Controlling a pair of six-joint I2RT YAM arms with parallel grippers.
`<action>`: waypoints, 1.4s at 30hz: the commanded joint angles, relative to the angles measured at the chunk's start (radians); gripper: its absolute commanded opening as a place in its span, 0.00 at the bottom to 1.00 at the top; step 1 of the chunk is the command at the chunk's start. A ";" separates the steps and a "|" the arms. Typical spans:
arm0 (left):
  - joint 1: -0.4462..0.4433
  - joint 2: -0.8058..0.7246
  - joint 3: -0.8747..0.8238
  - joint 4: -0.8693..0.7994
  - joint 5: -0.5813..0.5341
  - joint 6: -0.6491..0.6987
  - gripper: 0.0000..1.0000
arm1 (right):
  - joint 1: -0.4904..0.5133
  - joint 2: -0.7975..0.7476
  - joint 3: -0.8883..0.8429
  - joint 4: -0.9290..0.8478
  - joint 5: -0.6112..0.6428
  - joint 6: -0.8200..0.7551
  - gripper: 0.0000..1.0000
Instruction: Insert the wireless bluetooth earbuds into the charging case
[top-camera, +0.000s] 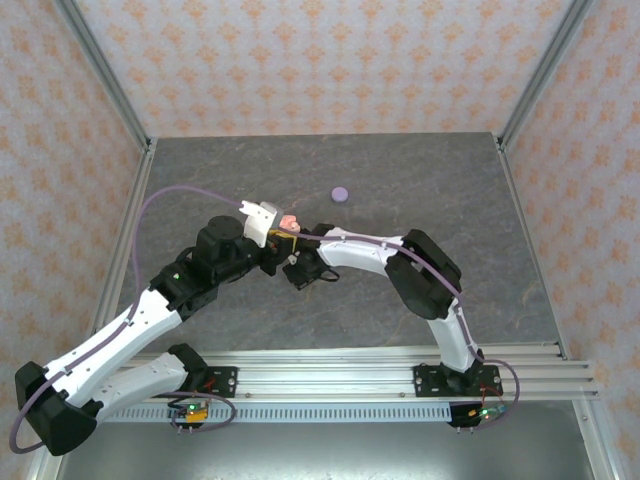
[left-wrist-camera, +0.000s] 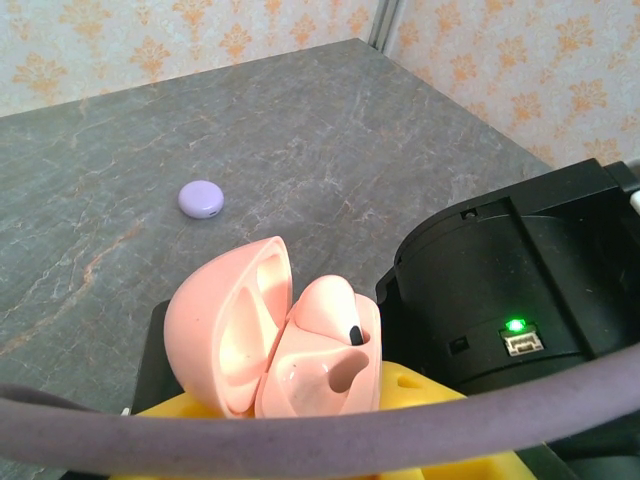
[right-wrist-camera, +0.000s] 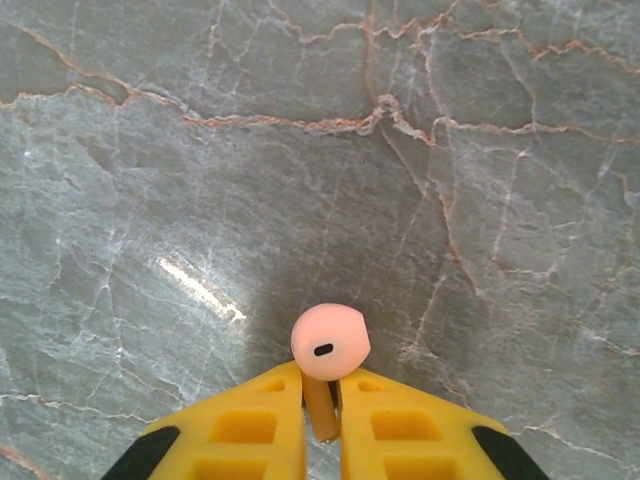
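Note:
In the left wrist view, a pale pink charging case (left-wrist-camera: 270, 340) stands with its lid open, and my left gripper (left-wrist-camera: 310, 398) is shut on its base. One pink earbud (left-wrist-camera: 335, 308) sits in one socket, and the socket beside it is empty. From above, the case (top-camera: 290, 221) is held over the table's middle by the left gripper (top-camera: 283, 228). My right gripper (right-wrist-camera: 322, 402) is shut on the stem of a second pink earbud (right-wrist-camera: 330, 343), just above the stone table. From above, the right gripper (top-camera: 298, 270) hangs just in front of the case.
A closed lilac round case (top-camera: 340, 194) lies on the grey table (top-camera: 430, 190) behind the grippers, also visible from the left wrist (left-wrist-camera: 201, 199). The right arm's black body (left-wrist-camera: 500, 290) is close to the right of the pink case. Patterned walls enclose the table.

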 joint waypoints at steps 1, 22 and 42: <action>-0.006 -0.019 -0.008 0.013 -0.017 -0.002 0.11 | -0.005 0.021 -0.054 -0.037 0.079 0.036 0.13; -0.006 0.017 0.003 0.054 0.036 -0.005 0.11 | -0.260 -0.162 -0.272 0.082 0.110 0.202 0.12; -0.007 0.029 0.022 0.079 0.062 -0.002 0.10 | -0.286 -0.209 -0.302 0.079 0.096 0.179 0.14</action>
